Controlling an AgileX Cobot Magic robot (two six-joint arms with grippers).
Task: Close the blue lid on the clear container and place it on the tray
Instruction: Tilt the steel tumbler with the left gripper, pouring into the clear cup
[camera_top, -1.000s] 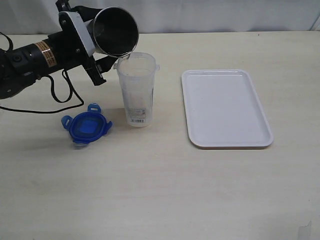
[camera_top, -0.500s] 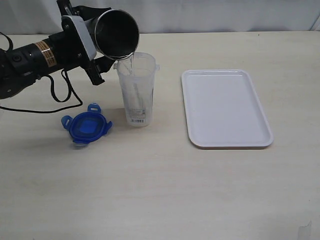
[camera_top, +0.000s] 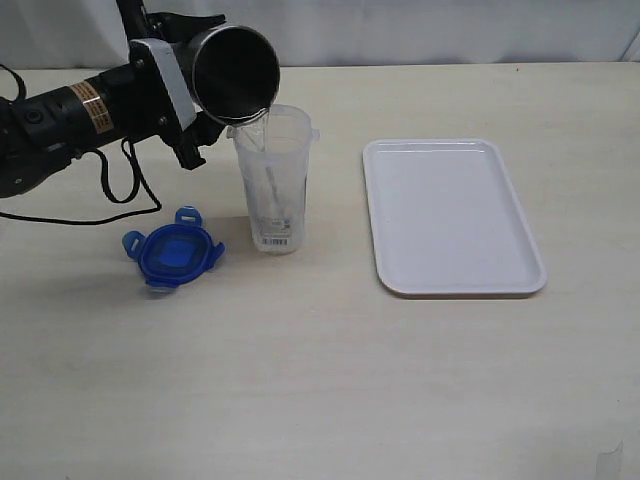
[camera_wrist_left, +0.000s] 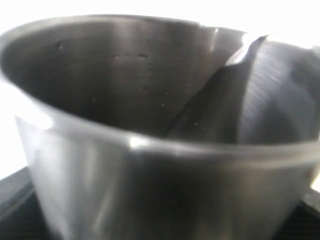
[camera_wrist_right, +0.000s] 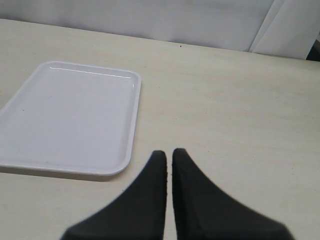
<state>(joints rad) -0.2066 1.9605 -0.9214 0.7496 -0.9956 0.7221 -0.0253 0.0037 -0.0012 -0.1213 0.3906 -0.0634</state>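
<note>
The clear container (camera_top: 272, 180) stands upright and uncovered at the table's middle left. My left gripper (camera_top: 203, 78) is shut on a grey metal cup (camera_top: 235, 72), tipped with its lip over the container's mouth. A thin stream of water (camera_top: 264, 135) runs from the cup into the container. In the left wrist view the metal cup (camera_wrist_left: 150, 125) fills the picture and hides the fingers. The blue lid (camera_top: 172, 250) lies flat on the table left of the container, flaps spread. The white tray (camera_top: 450, 215) lies to the right. Near the tray (camera_wrist_right: 70, 115), my right gripper (camera_wrist_right: 168, 152) is shut on nothing.
A black cable (camera_top: 120, 195) loops on the table under the left arm, behind the lid. The right arm does not show in the exterior view. A pale wall or curtain (camera_top: 400, 30) bounds the table's far edge.
The left gripper has tipped the metal cup slightly further over the container, and the water stream now shows inside it. Lid, container and tray have not moved.
</note>
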